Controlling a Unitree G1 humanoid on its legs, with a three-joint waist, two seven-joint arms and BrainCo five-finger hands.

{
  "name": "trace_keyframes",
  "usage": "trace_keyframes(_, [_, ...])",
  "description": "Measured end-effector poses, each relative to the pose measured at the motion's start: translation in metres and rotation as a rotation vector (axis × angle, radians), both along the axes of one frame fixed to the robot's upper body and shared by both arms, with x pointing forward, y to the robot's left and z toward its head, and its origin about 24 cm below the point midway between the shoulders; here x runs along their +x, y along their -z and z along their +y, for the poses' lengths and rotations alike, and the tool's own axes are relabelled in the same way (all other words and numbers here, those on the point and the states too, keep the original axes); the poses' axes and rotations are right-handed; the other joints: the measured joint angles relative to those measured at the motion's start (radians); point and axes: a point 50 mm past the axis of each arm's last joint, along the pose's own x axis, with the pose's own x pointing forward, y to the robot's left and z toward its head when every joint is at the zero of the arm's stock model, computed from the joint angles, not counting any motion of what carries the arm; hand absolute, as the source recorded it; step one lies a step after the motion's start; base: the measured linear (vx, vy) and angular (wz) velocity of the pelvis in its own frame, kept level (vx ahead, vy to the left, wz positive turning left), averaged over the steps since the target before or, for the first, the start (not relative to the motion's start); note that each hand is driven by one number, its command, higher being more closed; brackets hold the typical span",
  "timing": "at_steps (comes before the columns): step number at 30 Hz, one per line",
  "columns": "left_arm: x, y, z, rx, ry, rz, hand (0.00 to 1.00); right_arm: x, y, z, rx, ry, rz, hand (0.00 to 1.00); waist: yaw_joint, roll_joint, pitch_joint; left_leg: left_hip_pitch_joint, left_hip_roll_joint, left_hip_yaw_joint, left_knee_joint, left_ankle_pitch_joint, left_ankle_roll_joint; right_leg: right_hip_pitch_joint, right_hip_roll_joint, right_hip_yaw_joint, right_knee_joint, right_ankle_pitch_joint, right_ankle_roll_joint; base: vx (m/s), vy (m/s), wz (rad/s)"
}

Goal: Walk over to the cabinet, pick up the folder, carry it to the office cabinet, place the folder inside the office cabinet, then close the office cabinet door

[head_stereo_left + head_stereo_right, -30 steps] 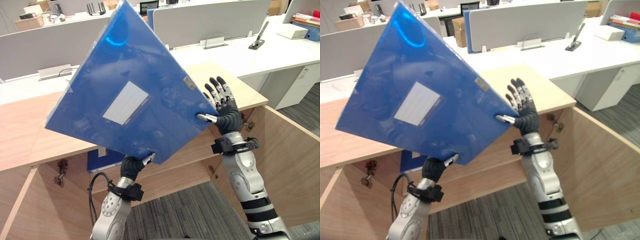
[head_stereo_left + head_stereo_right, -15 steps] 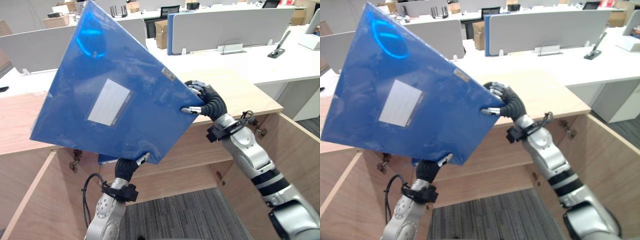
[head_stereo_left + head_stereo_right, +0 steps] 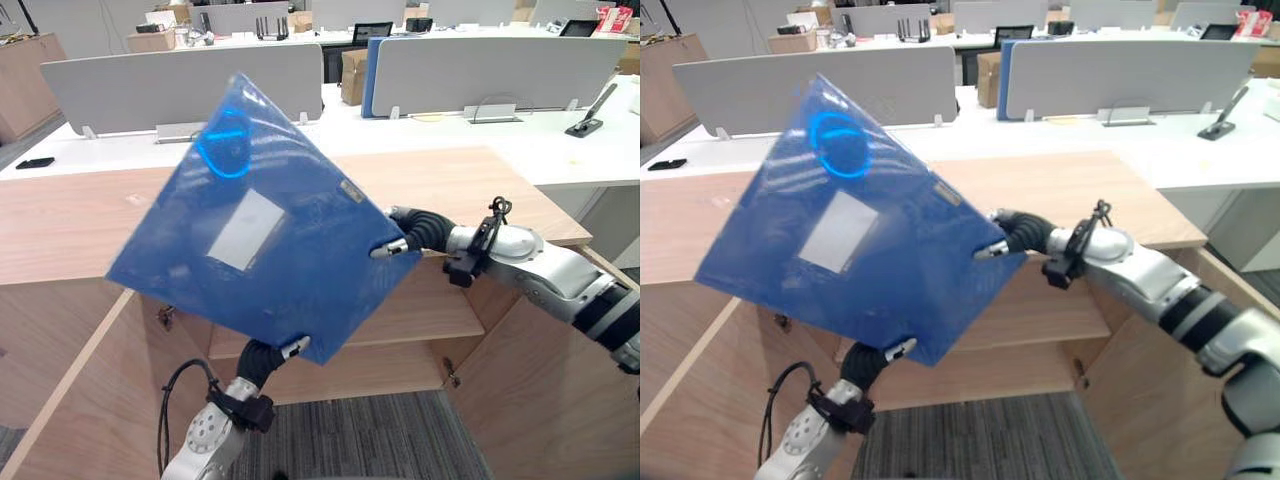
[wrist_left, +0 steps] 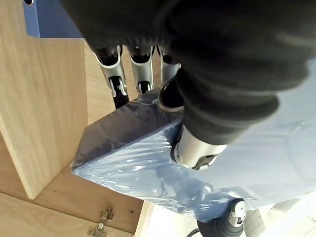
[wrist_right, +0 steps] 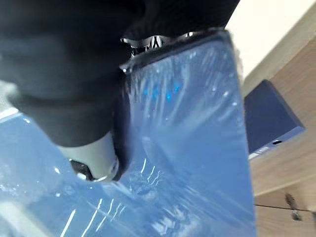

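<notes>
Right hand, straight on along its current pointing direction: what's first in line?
The blue folder: the right hand points across toward the robot's left and pinches its corner. Beyond it, unclear.

The office cabinet (image 3: 470,185) is flanked by a swung-out left door (image 3: 60,410) and right door (image 3: 535,400), is divided by a shelf (image 3: 430,325), and is largely screened by the raised folder (image 3: 265,255).

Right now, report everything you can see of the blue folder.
The blue folder is a flat, glossy, plastic-looking rectangle with a pale label on its face. It hangs tilted, corner-down, in front of the open wooden cabinet. The left robot hand pinches its bottom corner; the right robot hand pinches its right corner.
</notes>
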Motion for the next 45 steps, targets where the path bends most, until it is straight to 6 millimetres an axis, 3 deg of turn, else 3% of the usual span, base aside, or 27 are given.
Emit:
trace_keyframes(1, [-0.001,0.001,0.0,0.018,0.014,-0.002,0.0,-0.003,0.002,-0.003,-0.023,-0.003,0.011,1.0,0.0,0.0,-0.002,0.0,0.0,0.0,0.0,0.0,0.0,0.0,0.0,0.0,0.0,0.0,0.0,0.0,0.0,0.0])
trace_keyframes(6, [-0.004,0.004,-0.006,0.101,0.086,-0.014,0.0,-0.012,-0.001,-0.012,-0.051,-0.007,0.013,1.0,-0.006,-0.001,-0.014,-0.002,0.001,0.0,0.0,0.0,0.0,-0.002,0.0,-0.001,0.0,-0.001,-0.002,0.01,0.007,0.0])
trace_keyframes(10, [-0.004,0.013,-0.013,0.113,0.222,0.013,0.0,-0.025,0.008,-0.026,-0.02,0.024,0.039,1.0,-0.01,-0.003,-0.012,-0.002,0.0,0.001,0.0,0.0,-0.001,-0.003,-0.001,-0.002,0.001,-0.002,-0.001,0.0,0.008,0.0])
trace_keyframes(15, [-0.011,0.042,-0.022,0.02,0.385,0.17,0.0,-0.047,0.039,-0.045,0.008,0.084,0.148,1.0,-0.041,-0.015,-0.005,-0.009,0.009,0.009,0.0,-0.003,-0.001,-0.007,-0.002,-0.002,-0.016,-0.002,-0.001,0.01,0.02,-0.05])
trace_keyframes(20, [-0.016,0.078,-0.026,-0.064,0.338,0.348,0.0,-0.058,0.045,-0.061,0.121,0.18,0.123,1.0,-0.075,-0.017,-0.003,-0.007,0.012,0.024,0.0,-0.006,-0.006,-0.014,0.0,0.006,-0.018,-0.001,-0.002,0.01,0.009,-0.1])
trace_keyframes(22, [-0.027,0.117,-0.004,-0.036,0.181,0.542,0.0,-0.058,0.036,-0.056,0.317,0.169,0.059,1.0,-0.104,-0.019,-0.002,0.007,0.015,0.055,0.0,-0.017,-0.014,-0.014,0.008,0.034,-0.02,0.0,-0.005,0.05,0.028,-0.36])
trace_keyframes(23, [-0.031,0.126,0.004,-0.031,0.13,0.592,0.0,-0.058,0.033,-0.055,0.383,0.174,0.039,1.0,-0.111,-0.02,-0.001,0.011,0.017,0.062,0.0,-0.02,-0.015,-0.014,0.009,0.038,-0.021,0.0,-0.006,0.05,0.026,-0.43])
trace_keyframes(25, [-0.052,0.154,0.042,-0.03,-0.119,0.76,0.0,-0.062,0.024,-0.059,0.625,0.238,-0.089,1.0,-0.139,-0.024,0.001,0.024,0.023,0.09,0.0,-0.033,-0.022,-0.014,0.015,0.06,-0.027,0.003,-0.015,0.06,0.022,-0.36])
trace_keyframes(29, [-0.094,0.175,0.092,-0.046,-0.479,0.938,0.0,-0.081,0.03,-0.083,0.933,0.445,-0.223,1.0,-0.167,-0.031,0.001,0.031,0.028,0.119,0.001,-0.043,-0.027,-0.016,0.021,0.084,-0.04,0.011,-0.023,0.07,0.016,-0.25])
trace_keyframes(31, [-0.124,0.181,0.113,-0.001,-0.62,1.034,0.0,-0.098,0.048,-0.098,1.074,0.621,-0.261,1.0,-0.176,-0.034,-0.002,0.043,0.037,0.129,0.002,-0.053,-0.036,-0.015,0.031,0.098,-0.041,0.02,-0.019,0.08,0.004,-0.32])
trace_keyframes(34, [-0.142,0.182,0.12,0.057,-0.657,1.084,0.0,-0.118,0.069,-0.105,1.179,0.783,-0.276,1.0,-0.191,-0.033,-0.004,0.046,0.047,0.133,0.005,-0.057,-0.041,-0.015,0.04,0.106,-0.045,0.027,-0.022,0.06,-0.001,-0.16])
trace_keyframes(37, [-0.149,0.185,0.113,0.065,-0.657,1.112,0.0,-0.144,0.099,-0.101,1.234,0.939,-0.205,1.0,-0.194,-0.033,-0.009,0.057,0.057,0.142,0.005,-0.066,-0.053,-0.014,0.052,0.118,-0.047,0.03,-0.024,0.01,0.0,-0.17])
trace_keyframes(40, [-0.146,0.186,0.105,0.044,-0.657,1.112,0.0,-0.168,0.13,-0.084,1.266,1.039,-0.058,1.0,-0.194,-0.031,-0.012,0.066,0.064,0.15,0.005,-0.075,-0.065,-0.015,0.061,0.128,-0.042,0.027,-0.026,-0.01,0.01,-0.15])
trace_keyframes(41, [-0.147,0.187,0.101,0.03,-0.658,1.12,0.0,-0.181,0.146,-0.069,1.277,1.063,0.051,1.0,-0.193,-0.028,-0.013,0.075,0.069,0.166,0.005,-0.078,-0.07,-0.015,0.067,0.14,-0.034,0.021,-0.034,-0.01,0.01,-0.2])
trace_keyframes(45, [-0.144,0.187,0.09,-0.028,-0.678,1.104,0.0,-0.212,0.174,-0.042,1.223,1.097,0.321,1.0,-0.191,-0.018,-0.007,0.095,0.08,0.224,0.006,-0.081,-0.077,-0.044,0.083,0.145,0.016,0.0,-0.037,0.0,0.001,-0.3])
